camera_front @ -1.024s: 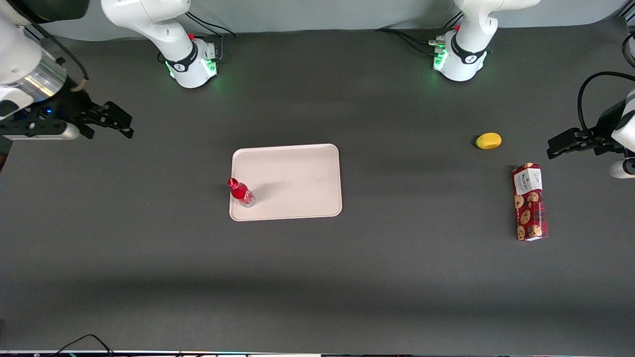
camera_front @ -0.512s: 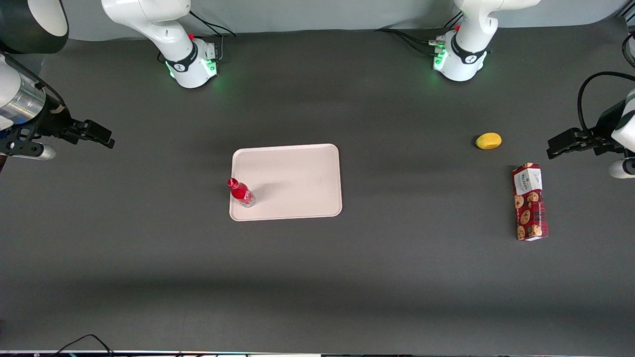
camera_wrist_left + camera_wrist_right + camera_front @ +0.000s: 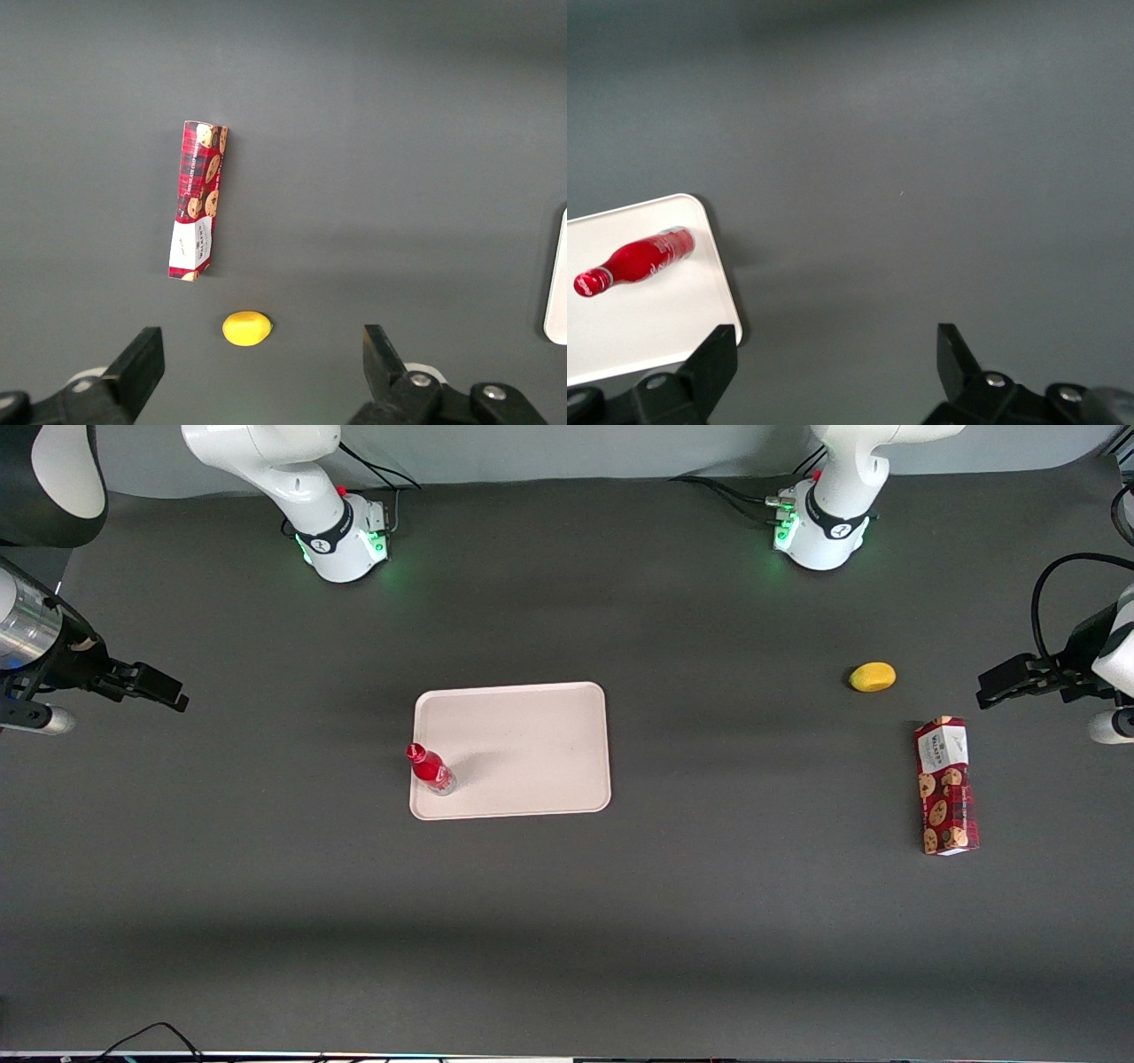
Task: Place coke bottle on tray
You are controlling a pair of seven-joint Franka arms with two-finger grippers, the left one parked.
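The coke bottle (image 3: 431, 769), slim and red with a red cap, lies on its side on the pale pinkish-cream tray (image 3: 532, 753), at the tray's corner nearest the front camera toward the working arm's end. It also shows in the right wrist view (image 3: 636, 260) on the tray (image 3: 647, 319). My gripper (image 3: 168, 691) is open and empty, raised above bare table well away from the tray, toward the working arm's end. In the right wrist view the gripper (image 3: 836, 354) frames bare table beside the tray's corner.
A yellow lemon-like object (image 3: 873, 677) and a red cookie box (image 3: 946, 786) lie toward the parked arm's end of the table. Both show in the left wrist view: the lemon (image 3: 246, 328) and the box (image 3: 198, 198). Dark grey mat covers the table.
My gripper has drawn away from the tray toward the working arm's end of the table, empty. The bottle and tray have not moved.
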